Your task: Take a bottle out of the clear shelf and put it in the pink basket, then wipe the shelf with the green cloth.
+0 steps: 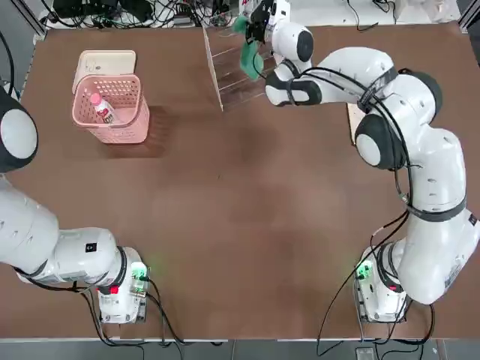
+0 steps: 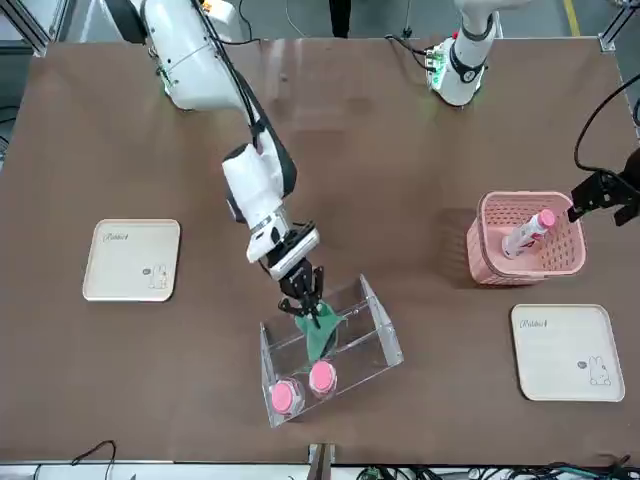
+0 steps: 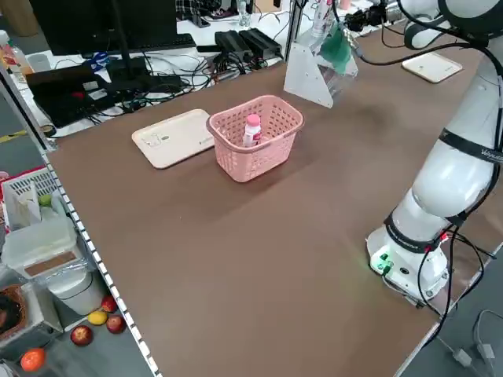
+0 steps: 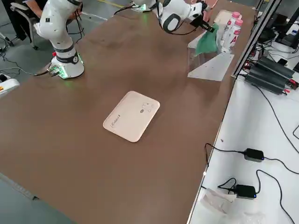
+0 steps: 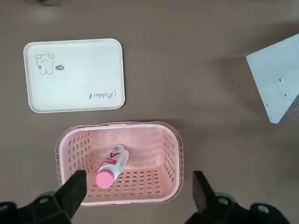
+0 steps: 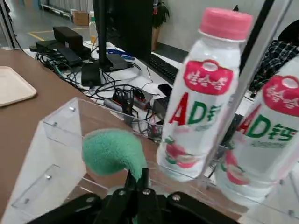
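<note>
My right gripper (image 2: 303, 290) is shut on the green cloth (image 2: 320, 335), which hangs down inside the clear shelf (image 2: 375, 330) at the table's far side. In the right wrist view the cloth (image 6: 112, 151) sits against a clear tier, beside two white bottles with pink caps (image 6: 201, 102) that stand in the shelf. Another bottle (image 1: 97, 107) lies in the pink basket (image 1: 112, 131) at the far left. My left gripper (image 5: 138, 189) hovers open above that basket, with nothing between its fingers.
A cream tray (image 1: 105, 64) lies just behind the basket. A second cream tray (image 2: 132, 260) lies on the robot's right side of the table. Cables and equipment line the bench beyond the far edge behind the shelf.
</note>
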Motion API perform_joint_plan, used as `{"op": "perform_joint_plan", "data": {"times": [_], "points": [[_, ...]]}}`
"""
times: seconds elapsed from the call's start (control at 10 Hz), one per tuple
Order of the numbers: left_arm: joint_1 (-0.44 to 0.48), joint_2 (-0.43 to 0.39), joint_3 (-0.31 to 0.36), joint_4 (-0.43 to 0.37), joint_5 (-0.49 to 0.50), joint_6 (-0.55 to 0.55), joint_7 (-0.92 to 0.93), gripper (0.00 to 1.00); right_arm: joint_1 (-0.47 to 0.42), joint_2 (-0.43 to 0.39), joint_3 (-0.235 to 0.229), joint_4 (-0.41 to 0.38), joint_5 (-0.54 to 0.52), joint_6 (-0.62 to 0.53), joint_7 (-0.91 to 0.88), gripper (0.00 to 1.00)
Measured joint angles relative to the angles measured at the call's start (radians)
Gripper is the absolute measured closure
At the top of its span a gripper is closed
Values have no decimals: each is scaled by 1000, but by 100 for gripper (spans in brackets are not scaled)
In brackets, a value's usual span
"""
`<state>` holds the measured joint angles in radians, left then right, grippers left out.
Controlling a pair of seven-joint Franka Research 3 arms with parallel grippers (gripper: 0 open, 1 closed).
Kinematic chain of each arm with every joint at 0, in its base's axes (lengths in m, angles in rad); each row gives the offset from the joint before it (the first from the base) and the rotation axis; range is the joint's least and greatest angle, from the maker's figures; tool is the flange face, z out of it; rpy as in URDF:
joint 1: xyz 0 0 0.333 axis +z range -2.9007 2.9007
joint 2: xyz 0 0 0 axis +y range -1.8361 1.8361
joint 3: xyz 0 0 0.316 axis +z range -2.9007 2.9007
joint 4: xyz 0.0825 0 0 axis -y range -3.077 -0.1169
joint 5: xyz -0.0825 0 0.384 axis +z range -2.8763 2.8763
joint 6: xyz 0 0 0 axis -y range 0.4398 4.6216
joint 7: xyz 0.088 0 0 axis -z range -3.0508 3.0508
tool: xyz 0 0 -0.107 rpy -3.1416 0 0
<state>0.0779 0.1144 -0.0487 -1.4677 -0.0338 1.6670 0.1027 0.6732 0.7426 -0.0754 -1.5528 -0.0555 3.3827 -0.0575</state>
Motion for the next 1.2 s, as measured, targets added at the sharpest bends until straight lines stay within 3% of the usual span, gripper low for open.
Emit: {"op": "perform_joint_plan", "data": {"times": [0.8, 1.2], "points": [[3, 5, 0, 0, 1, 1, 0, 0, 42, 36, -6, 68, -2, -2, 169, 97], [-2, 5, -3, 0, 1, 1, 0, 0, -70, 43, -11, 58, -169, -3, 169, 97]]}}
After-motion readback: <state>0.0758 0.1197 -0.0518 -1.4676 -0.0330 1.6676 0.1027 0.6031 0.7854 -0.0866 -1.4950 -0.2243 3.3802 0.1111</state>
